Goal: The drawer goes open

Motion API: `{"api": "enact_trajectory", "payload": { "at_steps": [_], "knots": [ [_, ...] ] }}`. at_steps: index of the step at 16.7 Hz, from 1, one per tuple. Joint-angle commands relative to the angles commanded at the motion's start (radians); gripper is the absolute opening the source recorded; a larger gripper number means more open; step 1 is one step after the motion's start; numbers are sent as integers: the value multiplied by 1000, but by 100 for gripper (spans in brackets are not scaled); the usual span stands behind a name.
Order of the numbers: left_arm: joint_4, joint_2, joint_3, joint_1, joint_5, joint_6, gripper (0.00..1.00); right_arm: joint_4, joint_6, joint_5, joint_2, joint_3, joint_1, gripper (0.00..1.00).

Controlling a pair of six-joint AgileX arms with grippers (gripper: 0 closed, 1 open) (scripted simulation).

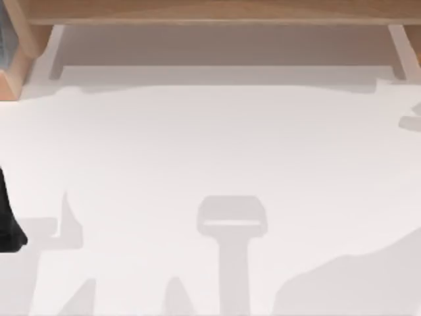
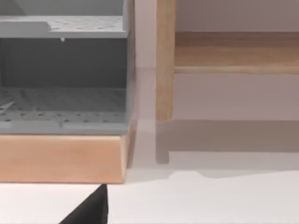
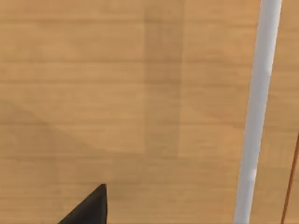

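— Where is the drawer?

— In the right wrist view a broad wooden front (image 3: 117, 93) takes up nearly all the frame, grain running across, with a pale bar handle (image 3: 256, 116) standing up the face toward 3 o'clock. That panel is likely the drawer front, though I cannot tell whether it is pulled out or flush.

— And the right gripper?

— Just a dark fingertip (image 3: 88, 207) at about 7 o'clock, close up to the wood. Whether the jaws are spread or closed, I cannot tell, and I see nothing held.

— What does the top view give?

— A wooden furniture frame (image 1: 210, 12) along 12 o'clock, its legs coming down onto the white table (image 1: 210, 151). At 9 o'clock, on the table's left edge, a dark piece of the left arm (image 1: 8, 224).

— And the left wrist view?

— A grey perforated shelf unit (image 2: 63, 112) on a wooden base (image 2: 60, 158) toward 9 o'clock, a wooden post (image 2: 164, 60) just beside it near 12, and a dark fingertip (image 2: 91, 210) at 7 o'clock. Its jaws I cannot judge either.
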Motion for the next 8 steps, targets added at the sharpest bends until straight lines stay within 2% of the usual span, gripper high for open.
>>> {"api": "enact_trajectory", "payload": {
  "at_steps": [1, 8],
  "knots": [
    [0, 0, 0, 0, 0, 0, 100, 0, 0, 0, 0, 0, 0, 100],
    [0, 0, 0, 0, 0, 0, 100, 0, 0, 0, 0, 0, 0, 47]
  ]
}}
